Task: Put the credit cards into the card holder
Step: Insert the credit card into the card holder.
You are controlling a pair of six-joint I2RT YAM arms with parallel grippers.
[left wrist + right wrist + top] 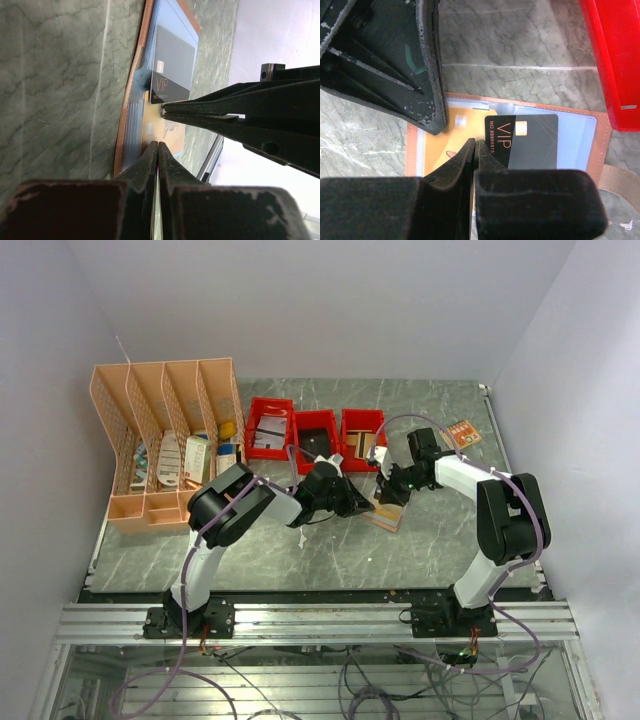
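You have both arms meeting at the middle of the table (pixel 300 550), just in front of the row of red bins (pixel 316 435), over the card holder (pixel 603 140). The holder lies unfolded and flat on the marbled surface, inner side up, with its clear pockets showing and its snap tab (pixel 617 177) sticking out at one end. A dark VIP card (pixel 530 142) lies on the panel nearer the tab. I cannot tell whether it sits inside a clear pocket or just on top of one. A gold card (pixel 437 152) lies on the other panel, beside the dark one. Your left gripper (pixel 158 145) has its fingers pressed together with nothing visible between them, and its tips rest down at the gold card's panel. Your right gripper (pixel 474 145) is also fully closed and empty, with its tips on the holder just at the dark card's printed end. The two pairs of tips are near each other but apart. An orange notebook (pixel 463 433) lies alone near the table's far right corner, well apart from the holder. The peach organizer (pixel 160 440) stands at the far left.
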